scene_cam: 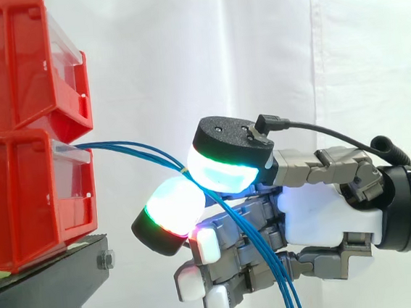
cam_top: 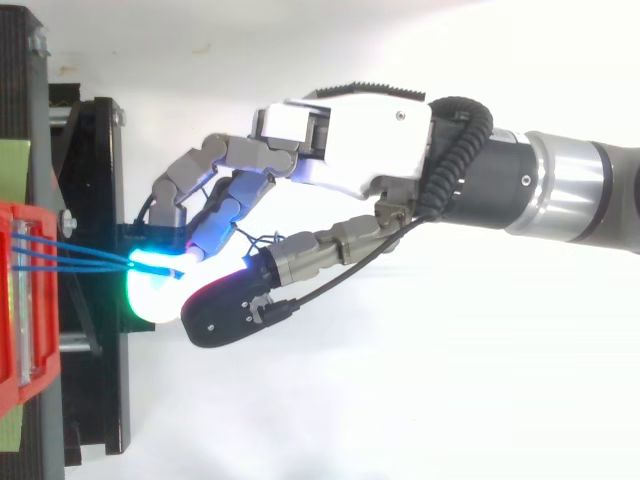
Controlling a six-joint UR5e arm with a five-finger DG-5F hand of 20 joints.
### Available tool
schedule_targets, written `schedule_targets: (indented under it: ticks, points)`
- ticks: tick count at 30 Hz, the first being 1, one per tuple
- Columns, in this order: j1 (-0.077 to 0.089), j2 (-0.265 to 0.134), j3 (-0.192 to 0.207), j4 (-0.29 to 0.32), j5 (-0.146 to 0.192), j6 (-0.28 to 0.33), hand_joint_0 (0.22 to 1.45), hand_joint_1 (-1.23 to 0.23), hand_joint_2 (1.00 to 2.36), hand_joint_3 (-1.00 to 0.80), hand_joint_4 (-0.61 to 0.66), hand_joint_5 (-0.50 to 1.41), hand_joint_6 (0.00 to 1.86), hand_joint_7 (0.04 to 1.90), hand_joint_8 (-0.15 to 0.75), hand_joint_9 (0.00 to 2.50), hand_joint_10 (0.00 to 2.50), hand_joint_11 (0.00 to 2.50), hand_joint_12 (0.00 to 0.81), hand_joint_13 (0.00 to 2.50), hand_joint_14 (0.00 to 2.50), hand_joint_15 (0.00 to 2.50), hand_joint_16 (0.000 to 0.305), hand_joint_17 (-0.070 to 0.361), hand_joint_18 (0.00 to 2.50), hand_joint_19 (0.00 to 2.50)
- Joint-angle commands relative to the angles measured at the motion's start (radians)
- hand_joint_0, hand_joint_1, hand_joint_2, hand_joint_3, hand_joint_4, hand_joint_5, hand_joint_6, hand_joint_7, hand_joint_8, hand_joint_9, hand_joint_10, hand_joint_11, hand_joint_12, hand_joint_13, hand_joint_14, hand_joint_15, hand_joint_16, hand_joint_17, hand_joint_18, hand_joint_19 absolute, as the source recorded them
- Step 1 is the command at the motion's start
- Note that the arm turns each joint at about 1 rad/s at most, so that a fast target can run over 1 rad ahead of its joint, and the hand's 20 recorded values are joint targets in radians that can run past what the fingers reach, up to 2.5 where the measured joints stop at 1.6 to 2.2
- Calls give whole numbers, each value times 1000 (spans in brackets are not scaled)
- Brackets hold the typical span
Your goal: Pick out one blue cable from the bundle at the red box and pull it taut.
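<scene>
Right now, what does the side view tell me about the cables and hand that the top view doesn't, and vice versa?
Side view: past the pinch, the blue cables droop down in front of the hand; two red bins sit stacked on the black stand. Top view: separate strands converge from the bin front into the pinch. Both: glowing pads pinch the cables just off the bins.

No text can be read.
The clear label holders (scene_cam: 73, 154) on the fronts of the red bins (scene_cam: 21, 201) show no legible print. The pale green strip (cam_top: 12, 170) by the stand bears no letters or numbers that can be made out.
</scene>
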Motion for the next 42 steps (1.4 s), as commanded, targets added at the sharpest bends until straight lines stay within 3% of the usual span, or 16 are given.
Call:
schedule_targets:
  ticks: [1,15,22,26,32,38,42]
  points:
    - [-1,1,0,2,-1,0,625,-746,1018,-154,-10,-127,954,850,250,1035,21,663,320,864,19,507,50,114,686,678]
    - [0,1,2,0,-1,0,676,-795,1014,-319,-42,-123,957,900,238,1043,22,667,309,880,21,509,48,109,720,665]
    - [0,-1,3,0,-1,-2,642,-775,1000,-500,20,-125,955,859,236,1052,22,683,308,887,20,514,48,108,731,669]
    - [0,1,3,0,-1,-2,593,-728,1000,-500,89,-122,941,809,239,1057,24,670,312,889,22,516,49,109,728,685]
    - [0,-1,9,-2,-1,-2,545,-645,1000,-500,97,-121,928,796,244,1068,23,653,324,890,19,513,51,114,729,697]
    - [0,-1,9,-2,-1,-2,579,-521,1000,-500,75,-120,911,818,238,1069,24,653,317,884,20,521,49,111,705,715]
    - [0,1,9,-2,-1,-2,592,-548,1007,-423,58,-116,916,843,243,1072,23,660,316,884,20,527,49,110,702,710]
